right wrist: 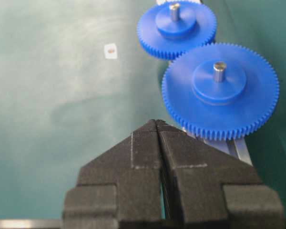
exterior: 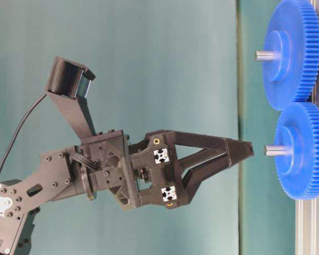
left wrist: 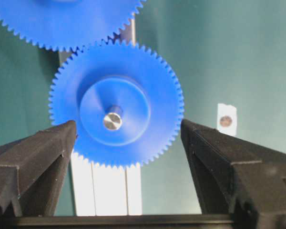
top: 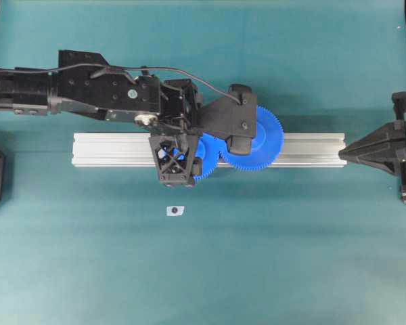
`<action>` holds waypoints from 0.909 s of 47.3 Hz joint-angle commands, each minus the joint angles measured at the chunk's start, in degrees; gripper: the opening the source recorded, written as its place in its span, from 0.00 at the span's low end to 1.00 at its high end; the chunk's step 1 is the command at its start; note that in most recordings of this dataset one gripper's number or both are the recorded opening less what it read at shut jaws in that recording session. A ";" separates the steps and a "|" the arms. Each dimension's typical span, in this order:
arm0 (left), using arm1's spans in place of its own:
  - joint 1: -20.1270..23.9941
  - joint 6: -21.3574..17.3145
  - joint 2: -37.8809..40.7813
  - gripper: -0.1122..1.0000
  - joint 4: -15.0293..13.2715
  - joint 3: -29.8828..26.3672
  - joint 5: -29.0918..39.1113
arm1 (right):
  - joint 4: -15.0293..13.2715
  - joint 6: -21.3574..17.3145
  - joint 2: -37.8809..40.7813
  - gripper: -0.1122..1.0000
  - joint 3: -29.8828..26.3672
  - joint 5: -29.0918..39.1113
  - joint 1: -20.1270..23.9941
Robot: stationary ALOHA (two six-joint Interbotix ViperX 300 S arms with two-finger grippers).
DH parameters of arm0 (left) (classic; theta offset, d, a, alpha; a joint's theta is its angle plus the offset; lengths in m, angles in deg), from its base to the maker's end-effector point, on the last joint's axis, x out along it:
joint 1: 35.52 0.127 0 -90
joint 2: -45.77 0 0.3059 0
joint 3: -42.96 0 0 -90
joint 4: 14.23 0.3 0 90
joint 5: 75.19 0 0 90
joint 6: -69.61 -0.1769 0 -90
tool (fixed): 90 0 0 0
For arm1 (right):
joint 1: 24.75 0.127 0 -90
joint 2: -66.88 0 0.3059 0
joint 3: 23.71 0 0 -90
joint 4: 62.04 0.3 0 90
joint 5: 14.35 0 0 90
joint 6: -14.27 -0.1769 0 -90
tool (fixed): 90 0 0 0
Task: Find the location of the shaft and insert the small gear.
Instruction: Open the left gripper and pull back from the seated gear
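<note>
1. Overhead: the left gripper (top: pixel 178 166) hung over the aluminium rail (top: pixel 108 149), partly covering the small gear (top: pixel 207 157), whose toothed edge met that of the large gear (top: pixel 265 139). The right gripper (top: pixel 345 153) sat off the rail's end, well apart from both gears. A white patch with a dark dot (top: pixel 174 210) lay on the green mat (top: pixel 291 257), with open room all around it.
2. Table-level: the left gripper (exterior: pixel 244 150) stood clear of the small gear (exterior: pixel 304 158), with a gap between its tips and the shaft (exterior: pixel 276 150) running through the gear's hub. The large gear (exterior: pixel 292 53) carried its own pin.
3. Left wrist: the left gripper's fingers (left wrist: pixel 35 160) were spread wide apart, holding nothing; the small gear (left wrist: pixel 116 104) sat between them in view, seated on the shaft (left wrist: pixel 112 119).
4. Right wrist: the right gripper (right wrist: pixel 156 125) was closed, tips pressed together and empty, near the large gear's (right wrist: pixel 220 90) edge; the small gear (right wrist: pixel 177 27) lay beyond.
</note>
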 commanded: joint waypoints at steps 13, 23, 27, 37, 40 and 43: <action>-0.09 -0.09 -4.39 0.86 0.18 -0.88 1.58 | -0.09 -0.44 0.35 0.10 -0.70 -0.53 -0.09; -0.09 -0.09 -5.10 0.86 0.18 -1.23 3.43 | -0.09 -0.44 0.35 0.10 -0.79 -0.79 -0.09; -0.09 -0.09 -5.54 0.86 0.18 -1.32 3.43 | -0.09 -0.53 0.35 0.10 -0.79 -0.88 -0.09; -0.44 -0.09 -7.38 0.86 0.18 -0.53 3.34 | -0.09 -0.53 0.35 0.10 -0.97 -0.88 -0.09; -0.53 -0.09 -8.00 0.86 0.18 -0.09 3.16 | -0.09 -0.44 0.35 0.10 -0.97 -0.88 -0.09; -0.62 -0.09 -8.53 0.86 0.26 0.26 3.08 | -0.09 -0.44 0.35 0.10 -0.97 -0.88 -0.09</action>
